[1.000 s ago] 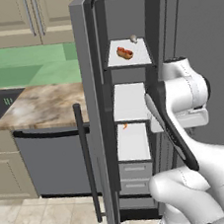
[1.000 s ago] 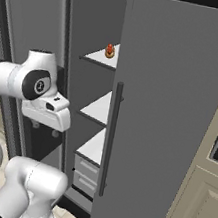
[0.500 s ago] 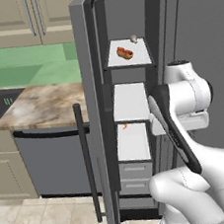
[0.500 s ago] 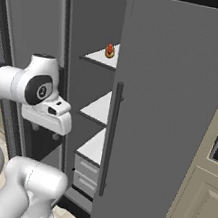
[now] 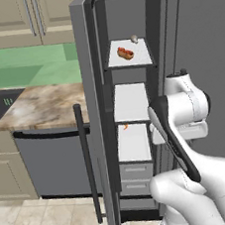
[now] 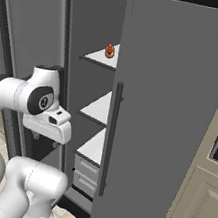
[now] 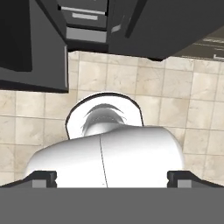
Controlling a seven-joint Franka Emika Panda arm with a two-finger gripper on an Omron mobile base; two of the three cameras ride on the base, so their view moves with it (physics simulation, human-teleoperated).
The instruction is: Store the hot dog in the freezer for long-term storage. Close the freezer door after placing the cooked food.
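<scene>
Nearest the base, the gripper [image 7: 112,177] hangs folded in close over the robot's own body and points down at the tiled floor [image 7: 192,94]; its two finger tips sit at the far edges of the hand view, so the jaws stand fully released, and nothing lies between them or touches them. Just beyond the arm, the freezer door [image 5: 95,111] stands swung wide open, its long bar handle [image 5: 87,162] toward the counter [image 5: 39,106], so the closing step is not yet done. Farther in, the freezer [image 5: 133,102] shows its white shelves and grey drawers. On the top shelf [image 5: 143,58] lies the hot dog [image 5: 125,53], with a small pale lump [image 5: 134,39] just behind it. I judge the storing half finished and only shutting the door left.
</scene>
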